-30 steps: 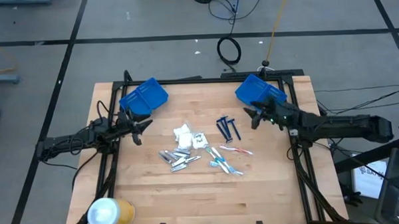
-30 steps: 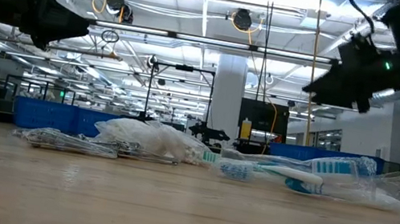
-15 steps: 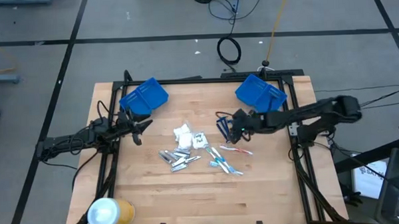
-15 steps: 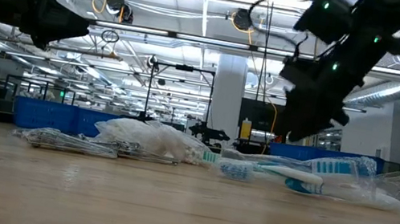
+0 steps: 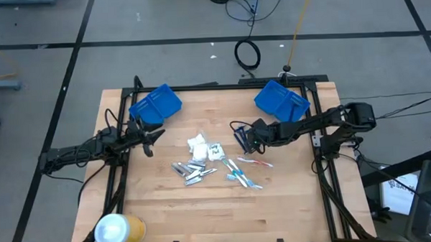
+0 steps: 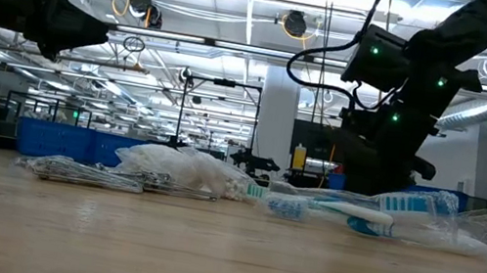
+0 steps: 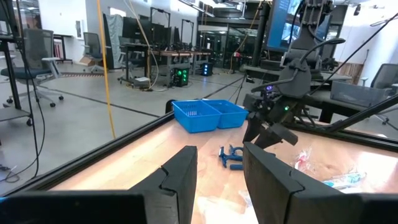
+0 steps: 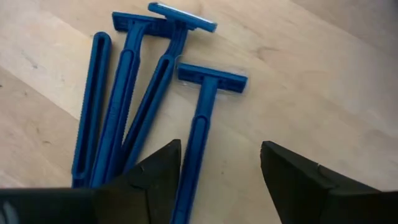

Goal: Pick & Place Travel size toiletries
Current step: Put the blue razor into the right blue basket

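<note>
CHANGE: right gripper (image 8: 214,180) now low over razors (image 8: 155,87), no longer beside right bin (image 5: 281,98) | STATE: fingers spread, empty (razors lie mid-table) | LEFT: left gripper (image 5: 153,137) parked, fingers apart | NEXT: likely grasp.

The razors (image 8: 149,106) are dark blue, one with a pale strip along its head. The worktop (image 5: 290,197) is light wood with a faint grain. Both bins (image 5: 155,104) are bright blue. The toothbrushes (image 5: 244,170) show white, teal and red. The tubes (image 5: 188,170) are silver, the packets (image 5: 199,144) white. The roll (image 5: 119,229) is yellow and white. Both arms are black.
</note>
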You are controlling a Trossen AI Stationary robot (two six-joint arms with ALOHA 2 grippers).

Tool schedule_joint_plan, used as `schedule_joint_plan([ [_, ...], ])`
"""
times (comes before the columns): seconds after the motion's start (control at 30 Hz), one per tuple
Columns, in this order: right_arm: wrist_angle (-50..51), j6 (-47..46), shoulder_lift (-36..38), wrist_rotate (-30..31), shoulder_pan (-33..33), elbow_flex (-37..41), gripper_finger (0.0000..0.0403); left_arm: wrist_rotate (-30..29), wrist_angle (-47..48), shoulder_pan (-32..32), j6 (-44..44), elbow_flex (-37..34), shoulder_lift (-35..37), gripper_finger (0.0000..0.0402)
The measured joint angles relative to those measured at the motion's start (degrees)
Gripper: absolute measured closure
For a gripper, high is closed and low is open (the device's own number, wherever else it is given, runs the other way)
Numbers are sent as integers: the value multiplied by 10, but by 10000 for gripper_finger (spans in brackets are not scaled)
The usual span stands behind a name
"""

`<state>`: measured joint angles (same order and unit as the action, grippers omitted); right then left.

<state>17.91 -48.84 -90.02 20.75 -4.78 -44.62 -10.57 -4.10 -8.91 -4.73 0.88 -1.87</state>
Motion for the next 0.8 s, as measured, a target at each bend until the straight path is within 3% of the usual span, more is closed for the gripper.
schedule_joint_plan([
  [0.57, 3, 45, 0, -1, 4, 1, 357, 0, 0, 0, 0, 0, 0, 275],
  [0.8, -17, 52, 2, 5, 4, 22, 388, 0, 0, 0, 0, 0, 0, 275],
])
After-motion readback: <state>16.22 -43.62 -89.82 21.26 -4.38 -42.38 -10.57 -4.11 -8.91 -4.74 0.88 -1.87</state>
